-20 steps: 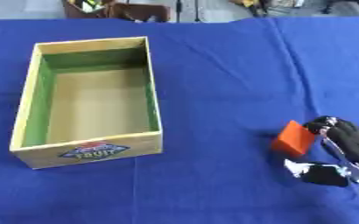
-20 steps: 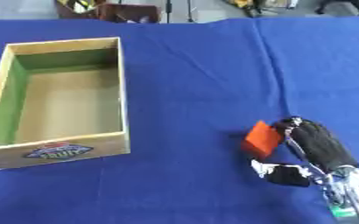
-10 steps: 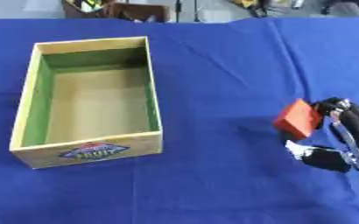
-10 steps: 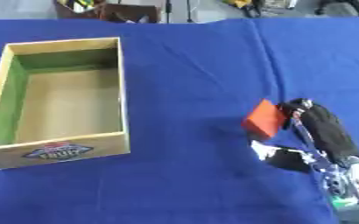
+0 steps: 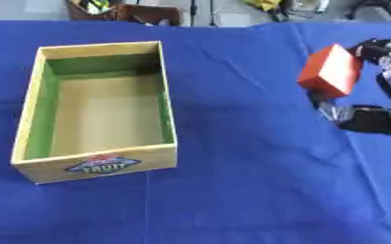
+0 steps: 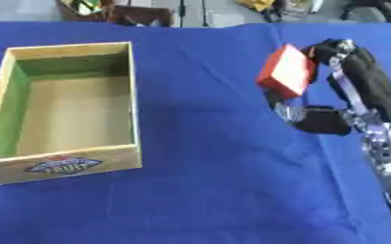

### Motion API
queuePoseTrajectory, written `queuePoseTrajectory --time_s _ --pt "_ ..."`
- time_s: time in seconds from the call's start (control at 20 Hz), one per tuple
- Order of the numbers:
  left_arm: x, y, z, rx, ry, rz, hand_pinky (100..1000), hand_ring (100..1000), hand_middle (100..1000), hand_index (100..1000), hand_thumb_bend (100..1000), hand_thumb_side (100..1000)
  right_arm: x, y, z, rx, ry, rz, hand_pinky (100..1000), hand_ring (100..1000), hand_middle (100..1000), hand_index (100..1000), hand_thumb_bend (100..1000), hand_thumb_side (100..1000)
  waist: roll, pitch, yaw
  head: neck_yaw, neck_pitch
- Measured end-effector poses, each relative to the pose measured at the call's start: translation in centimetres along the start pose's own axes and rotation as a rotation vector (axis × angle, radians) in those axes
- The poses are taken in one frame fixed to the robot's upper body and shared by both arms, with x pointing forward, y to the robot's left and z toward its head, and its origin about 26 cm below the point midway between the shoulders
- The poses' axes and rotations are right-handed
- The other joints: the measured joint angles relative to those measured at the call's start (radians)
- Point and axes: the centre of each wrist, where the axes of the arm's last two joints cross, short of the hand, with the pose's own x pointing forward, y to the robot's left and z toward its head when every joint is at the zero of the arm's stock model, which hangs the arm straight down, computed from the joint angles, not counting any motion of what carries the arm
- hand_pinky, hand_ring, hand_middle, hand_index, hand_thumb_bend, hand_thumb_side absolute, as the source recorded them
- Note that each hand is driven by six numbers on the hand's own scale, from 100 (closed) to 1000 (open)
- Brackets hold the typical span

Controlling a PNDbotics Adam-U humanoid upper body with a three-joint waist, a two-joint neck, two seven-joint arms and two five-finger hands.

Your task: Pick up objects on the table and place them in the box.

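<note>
- An orange block is held by the right hand, which comes in from the right side of the view.
- The block is pinched between the fingers, curled over its upper right edge, and the thumb below it.
- The block is tilted, with one broad face turned up and to the left, and appears lifted clear of the blue cloth.
- A box is seen on the cloth at the left, well apart from the block, with its long side running away from the camera.
- The box is open on top; green inner walls and a tan floor are shown, and nothing is seen inside it.
- A label with red and blue print is borne on the near outer wall.
- The left hand is not seen in either view.
- Dark clutter is visible beyond the far edge of the cloth, too blurred to be made out.
</note>
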Motion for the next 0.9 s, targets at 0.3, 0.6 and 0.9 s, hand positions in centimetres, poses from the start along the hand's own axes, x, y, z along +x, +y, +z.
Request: queuePoseTrajectory --time_s 0.3,0.6,0.9 --pt "-0.1 -0.2 -0.2 -0.023 0.003 0.015 297 349 442 513 100 996 3.1 -3.3 -5.4 0.001 -0.168 -0.093 643 672 316 142 100 200 -0.01 -0.004 0.042 -0.025 0.0" --pt "-0.2 -0.6 -0.3 -0.05 0.003 0.042 297 348 442 512 100 995 6.8 -4.6 -9.2 0.016 -0.264 -0.158 651 658 290 143 100 200 -0.022 -0.012 0.083 -0.06 0.008" --pt "-0.4 -1.1 -0.6 -0.08 -0.004 0.08 298 345 439 512 100 979 7.9 -0.7 -12.8 0.108 -0.271 -0.168 644 652 266 146 100 199 -0.029 -0.014 0.133 -0.103 0.01"
